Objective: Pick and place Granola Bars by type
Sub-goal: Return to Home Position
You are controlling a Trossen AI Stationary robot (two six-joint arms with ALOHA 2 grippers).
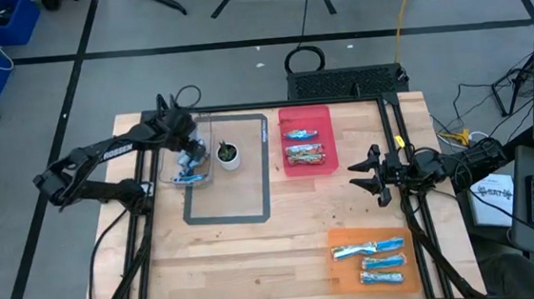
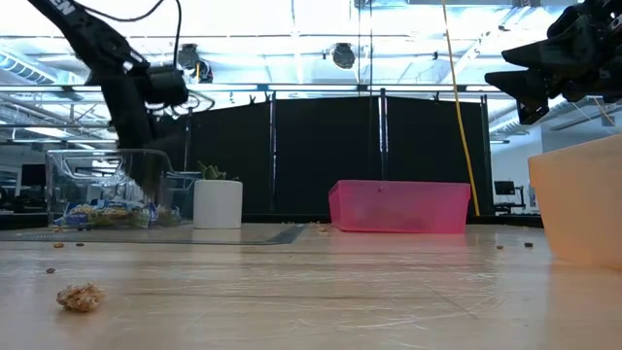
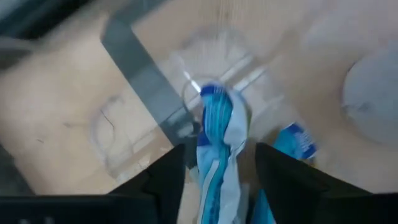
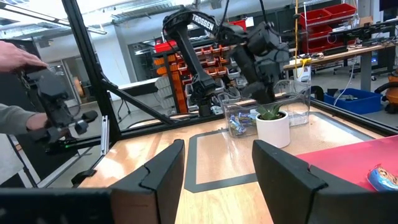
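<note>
Crumb-strewn wooden table in a workshop, both arms' jaws apart, left ones in transparent bin.

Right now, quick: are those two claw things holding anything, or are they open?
Left end effector: open, at the transparent bin, blue granola bar between its fingers but apparently not gripped.
Right end effector: open, holding nothing.

On the counter, a bin holding granola bars stands back left, a potted plant just right of it. Farther right sits a second bin with more bars; a tray with four bars lies front right.
</note>
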